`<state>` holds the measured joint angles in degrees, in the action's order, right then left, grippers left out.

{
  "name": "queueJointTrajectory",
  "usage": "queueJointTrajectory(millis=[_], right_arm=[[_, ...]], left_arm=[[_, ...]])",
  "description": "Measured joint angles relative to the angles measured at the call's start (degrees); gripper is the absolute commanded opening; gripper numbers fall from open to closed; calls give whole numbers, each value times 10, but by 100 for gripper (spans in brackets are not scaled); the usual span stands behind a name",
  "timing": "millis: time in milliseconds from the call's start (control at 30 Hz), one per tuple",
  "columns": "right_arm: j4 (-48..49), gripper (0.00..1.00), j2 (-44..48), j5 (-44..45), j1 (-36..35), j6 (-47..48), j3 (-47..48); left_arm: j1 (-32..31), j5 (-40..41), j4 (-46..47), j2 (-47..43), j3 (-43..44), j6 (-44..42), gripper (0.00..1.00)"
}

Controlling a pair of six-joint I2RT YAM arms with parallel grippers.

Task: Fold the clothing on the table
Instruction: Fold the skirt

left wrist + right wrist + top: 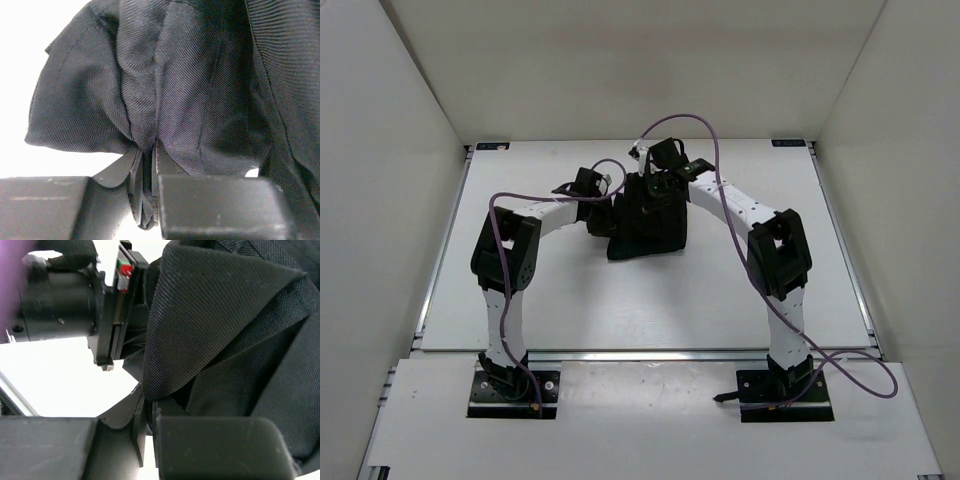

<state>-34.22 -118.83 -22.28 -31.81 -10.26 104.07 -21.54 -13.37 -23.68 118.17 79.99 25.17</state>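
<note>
Jaws on both arms are clamped on the clothing (645, 225), which hangs bunched over the worktop (570, 300) — mid-fold, I judge. The next move likely needs the held edge carried across and laid flat.

White arm links (500, 320), black joint housings (780, 255), black base plates (545, 400), looping purple cables (685, 115).

The clothing (650, 225) is black with fine diagonal ribbing, the table (620, 300) plain white with black corner marks (492, 146).
</note>
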Motion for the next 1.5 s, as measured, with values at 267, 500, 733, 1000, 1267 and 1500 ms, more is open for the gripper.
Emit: queueJointTrajectory(millis=[267, 500, 733, 1000, 1267, 1500], right_arm=[[5, 0, -55, -35, -19, -28, 60], [-3, 0, -108, -56, -35, -38, 122], [-51, 15, -116, -71, -39, -29, 124], [-26, 82, -87, -97, -49, -49, 27], [48, 86, 91, -106, -25, -102, -95], [144, 76, 239, -102, 78, -143, -242]], left_arm=[[17, -40, 30, -11, -31, 9, 6], [24, -54, 34, -11, -36, 21, 6], [43, -84, 38, -15, -48, 27, 20], [54, -91, 20, -23, -48, 23, 43], [82, -63, -16, -77, -54, 16, 78], [137, -56, -12, -181, -61, 26, 80]])
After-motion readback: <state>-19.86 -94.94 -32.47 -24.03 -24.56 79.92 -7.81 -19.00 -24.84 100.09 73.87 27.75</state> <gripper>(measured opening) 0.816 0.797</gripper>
